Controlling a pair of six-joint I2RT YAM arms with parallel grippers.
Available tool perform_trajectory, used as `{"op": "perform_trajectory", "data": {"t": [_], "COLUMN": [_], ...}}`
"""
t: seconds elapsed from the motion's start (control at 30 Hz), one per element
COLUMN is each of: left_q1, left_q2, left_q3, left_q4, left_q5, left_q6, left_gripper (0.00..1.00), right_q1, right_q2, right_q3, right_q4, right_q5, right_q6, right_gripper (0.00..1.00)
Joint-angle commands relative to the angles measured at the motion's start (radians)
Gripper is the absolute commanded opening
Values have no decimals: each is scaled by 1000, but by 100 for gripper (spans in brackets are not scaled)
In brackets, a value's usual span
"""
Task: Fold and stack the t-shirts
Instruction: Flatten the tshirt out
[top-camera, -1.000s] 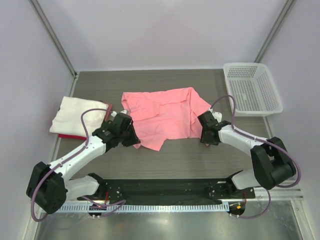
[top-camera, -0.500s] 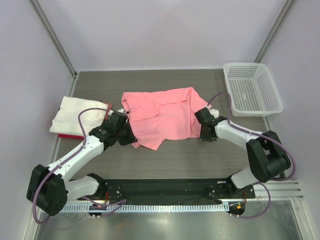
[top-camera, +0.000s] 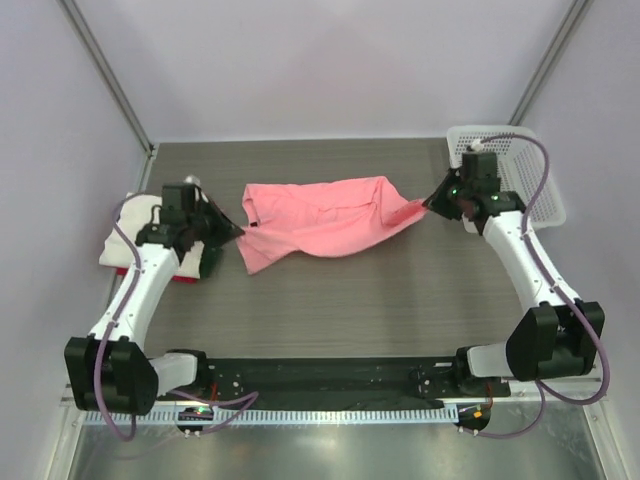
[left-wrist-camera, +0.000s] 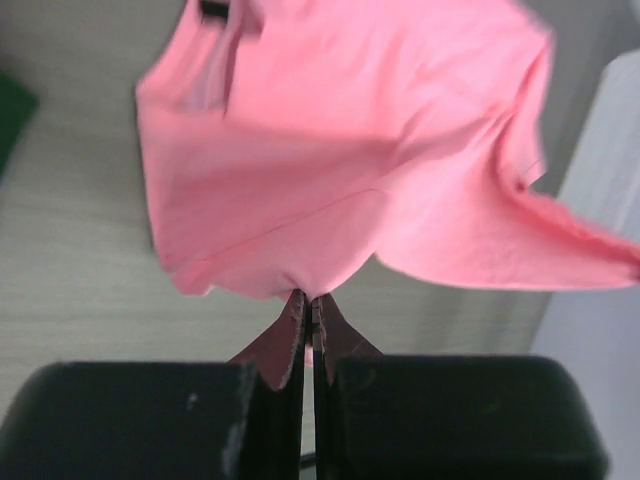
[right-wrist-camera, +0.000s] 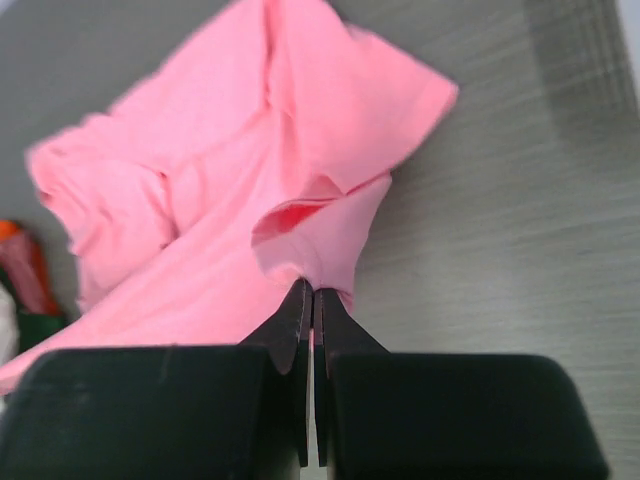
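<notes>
So this is the spreading-out step, not the folding yet: the salmon-pink t-shirt (top-camera: 315, 218) is strung between both arms over the middle of the table (top-camera: 400, 300). The left gripper (top-camera: 225, 232) has its fingers (left-wrist-camera: 292, 340) pinched tight together on the shirt's left edge, and the right gripper (top-camera: 437, 203) is clamped the same way on the right edge, which the wrist views show pretty clearly. The long axis runs left to right across the table, slightly slanted, with the left end nearer the arms and the right end farther back toward the white mesh basket (top-camera: 510, 190). The neck opening looks like it's at the left end, but I can't swear to it. The white t-shirt (top-camera: 128, 238) sits folded on the red t-shirt (top-camera: 182, 276) at the far left. Next it probably needs laying down flat and wrinkle-free, keeping even tension so it doesn't bunch.
</notes>
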Motion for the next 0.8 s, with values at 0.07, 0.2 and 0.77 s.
{"op": "perform_trajectory", "data": {"t": [0.07,0.2,0.77], "left_q1": [109,149,149], "left_q2": [67,110,-181], "left_q3": [312,568,1016], "left_q4": [-38,-132,-16], "left_q5": [114,88,-96], "left_q6": [5,11,42], "left_gripper": [0,0,0], "right_q1": [-162,-200,-200], "right_q2": [43,69,-375], "right_q3": [177,353,585], "right_q4": [41,55,69], "right_q5": [-301,-396,-333], "right_q6": [91,138,57], "right_gripper": [1,1,1]}}
